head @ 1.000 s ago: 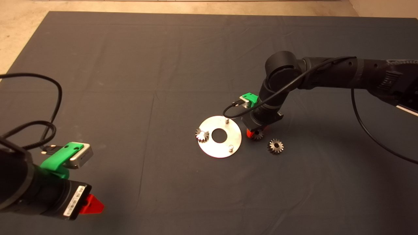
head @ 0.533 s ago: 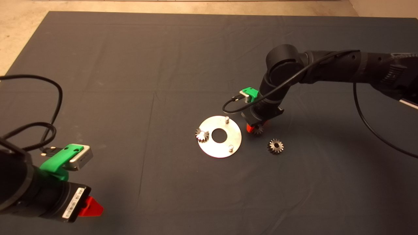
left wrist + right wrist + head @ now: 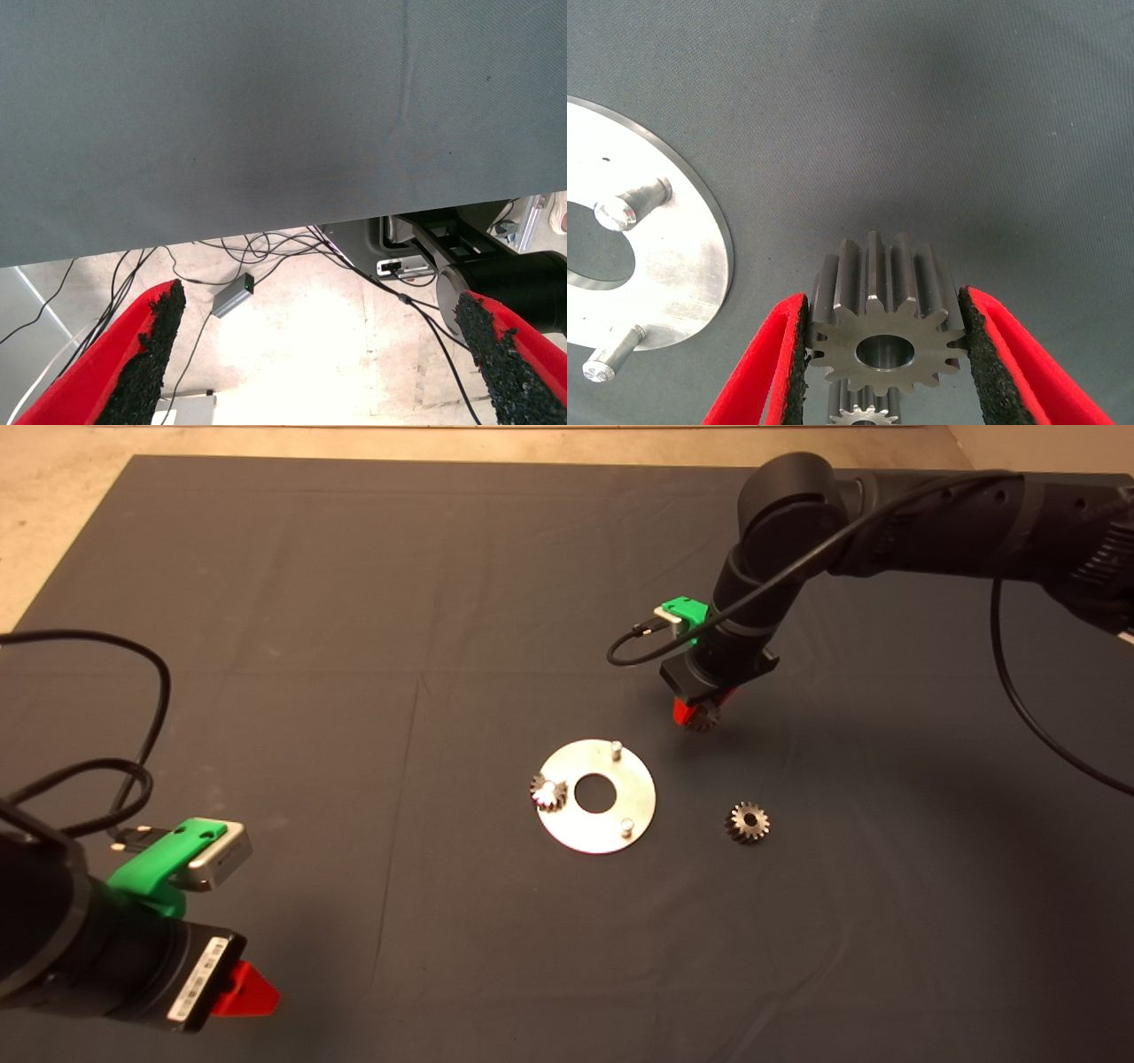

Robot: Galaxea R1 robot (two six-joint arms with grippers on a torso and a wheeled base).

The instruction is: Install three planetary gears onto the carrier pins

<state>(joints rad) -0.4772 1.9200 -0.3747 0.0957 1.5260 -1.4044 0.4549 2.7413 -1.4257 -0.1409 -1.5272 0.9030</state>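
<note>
right hand (image 3: 886, 354) grips a gear (image 3: 886, 323) (disc (image 3: 691, 266) nearby).

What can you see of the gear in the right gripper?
The held gear is a grey steel spur gear with straight teeth and a round centre bore. It is clamped at its toothed rim between the black pads of the right gripper, above the mat, off to the side of the disc. Only the pads touch it.

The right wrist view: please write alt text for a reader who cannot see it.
The right gripper holds a steel gear between its two red fingers, above the dark mat. To one side lies the shiny carrier disc with two bare pins in sight.
</note>
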